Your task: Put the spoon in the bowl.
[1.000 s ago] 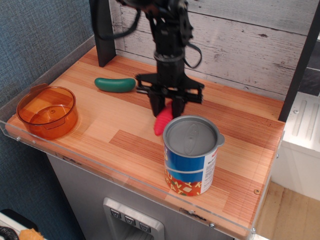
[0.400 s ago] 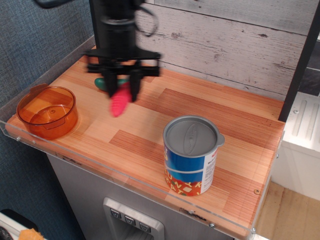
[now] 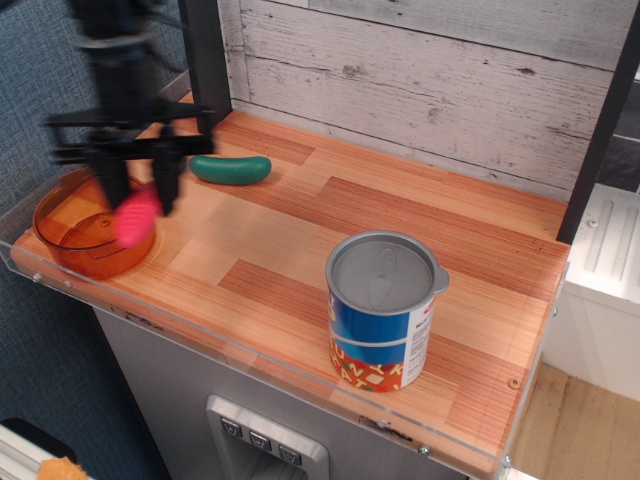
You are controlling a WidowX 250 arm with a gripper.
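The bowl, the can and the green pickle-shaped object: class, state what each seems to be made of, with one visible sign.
The bowl: likely plastic, translucent orange, wood shows through.
The can: seemingly metal, dull grey lid, blue printed label.
The green pickle-shaped object: probably plastic or rubber, smooth with soft sheen.

My arm comes down from the upper left corner of the view, wrist near vertical, blurred. Gripper points straight down, hanging above the desk's left end. A dark crossbar spreads level to either side at the wrist base. Two dark fingers drop from it, jaws closed in on the pink handle of the spoon, which hangs from between them. Fingertip detail too smeared to read.
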